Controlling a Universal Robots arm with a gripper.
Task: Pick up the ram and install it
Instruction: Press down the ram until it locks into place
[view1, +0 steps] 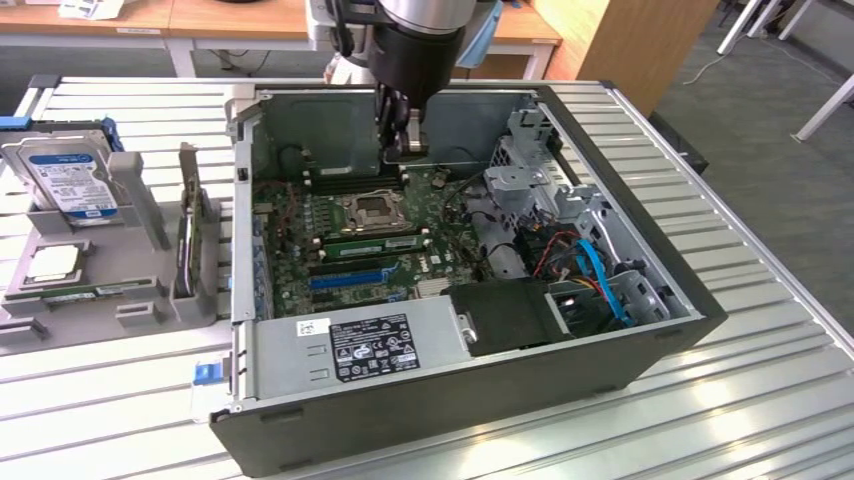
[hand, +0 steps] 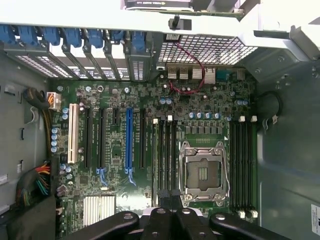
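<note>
**A:** What was the setting?

**B:** A workshop with wooden desks (view1: 240, 20) at the back. In front was a ribbed metal tabletop (view1: 747, 420) carrying an open computer case (view1: 441, 410) and a grey holder (view1: 144, 312) on the exterior view's left.

**A:** And the ram?

**B:** The ram (view1: 91, 291) lay flat in a low slot of that holder, a thin green strip. Just beside it sat a small square chip (view1: 54, 262). The hard drive (view1: 67, 175) stood behind, and the expansion card (view1: 188, 235) stood on edge nearer the case.

**A:** Where was the hand?

**B:** The hand (view1: 404, 145) hung inside the case, above the motherboard (hand: 150, 100) by the CPU socket (view1: 371, 210). It was well apart from the ram. Its fingers (hand: 162, 194) were fully closed, and I could make out nothing between them.

**A:** So how far along was the job?

**B:** By my reading, nothing was done. The ram wasn't picked up, so both the pick and the seating were left. One green stick (view1: 367, 243) did seem to sit in a slot near the socket, but I couldn't be sure of it.

**A:** Any writing?

**B:** None I could read. The drive had a blue-and-white label, and the power supply (view1: 287, 360) carried a black label (view1: 374, 348) crowded with white marks.
</note>
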